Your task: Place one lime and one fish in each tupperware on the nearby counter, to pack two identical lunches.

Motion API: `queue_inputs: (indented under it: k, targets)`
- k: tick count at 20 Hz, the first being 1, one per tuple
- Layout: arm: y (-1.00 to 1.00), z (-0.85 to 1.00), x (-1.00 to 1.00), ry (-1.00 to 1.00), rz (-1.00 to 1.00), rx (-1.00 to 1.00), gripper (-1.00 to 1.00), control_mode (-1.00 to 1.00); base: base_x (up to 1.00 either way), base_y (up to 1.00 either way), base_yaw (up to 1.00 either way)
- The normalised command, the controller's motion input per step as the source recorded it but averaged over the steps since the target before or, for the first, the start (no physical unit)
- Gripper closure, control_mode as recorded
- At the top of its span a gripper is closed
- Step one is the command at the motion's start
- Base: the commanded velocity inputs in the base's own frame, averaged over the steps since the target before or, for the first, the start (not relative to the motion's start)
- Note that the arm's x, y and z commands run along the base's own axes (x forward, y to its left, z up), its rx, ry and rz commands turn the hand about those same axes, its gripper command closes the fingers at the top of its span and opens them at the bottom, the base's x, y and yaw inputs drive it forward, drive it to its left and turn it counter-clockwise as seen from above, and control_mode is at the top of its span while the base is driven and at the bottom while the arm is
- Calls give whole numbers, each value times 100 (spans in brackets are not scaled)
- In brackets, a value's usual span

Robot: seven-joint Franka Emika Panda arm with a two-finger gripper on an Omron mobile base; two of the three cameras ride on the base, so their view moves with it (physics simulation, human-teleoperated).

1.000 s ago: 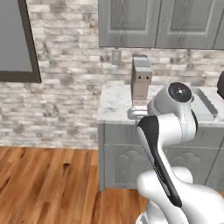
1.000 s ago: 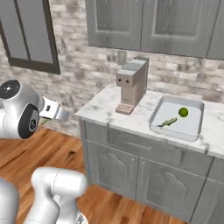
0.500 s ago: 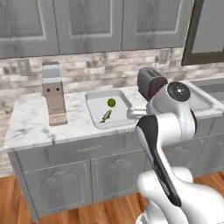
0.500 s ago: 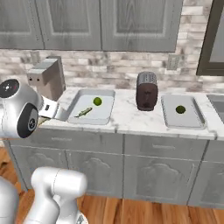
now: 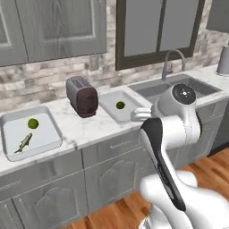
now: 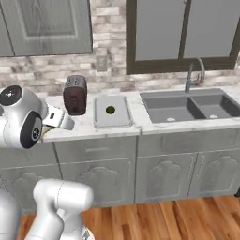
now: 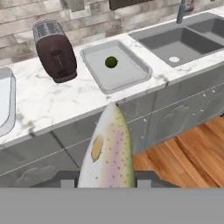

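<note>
The gripper [image 7: 105,186] is closed on a fish [image 7: 107,151], which projects forward from between the jaws in the hand view; its body is pale with a speckled pinkish-green flank and an orange fin. The held fish is off the counter [image 7: 65,100], in front of the grey cabinet fronts [image 7: 166,118] and above the wooden floor [image 7: 188,153].

Two tupperware trays rest on the counter. The right tupperware [image 5: 120,106] lies between the toaster [image 5: 82,96] and the steel sink [image 5: 179,87]. It contains one lime [image 5: 120,105], positioned near its centre. In the right base view this tray [image 6: 111,111] is just beside the sink basin [image 6: 187,105], and its lime [image 6: 110,109] is the sole item inside it. The hand view shows the same tray [image 7: 116,65] with the lime [image 7: 111,62], to the right of the dark brown toaster [image 7: 54,51].

The left tupperware [image 5: 29,132] lies on the counter to the left of the toaster, well apart from the right tray. It contains a second lime [image 5: 32,123] and a second fish [image 5: 24,143]; the fish lies diagonally, nearer the front edge of the tray, and is apart from the lime.

A curved faucet [image 5: 172,62] stands behind the sink, below the window [image 5: 156,27]
</note>
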Motion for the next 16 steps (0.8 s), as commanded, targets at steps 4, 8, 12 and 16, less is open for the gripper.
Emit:
queue_inputs:
  k: [4,8,12,16]
  targets:
    - [0,0,0,0,0,0,100,100,51,-93,6]
    - [0,0,0,0,0,0,100,100,22,-73,27]
    - [0,0,0,0,0,0,100,100,46,-22,24]
    - [0,0,0,0,0,0,100,100,87,0,26]
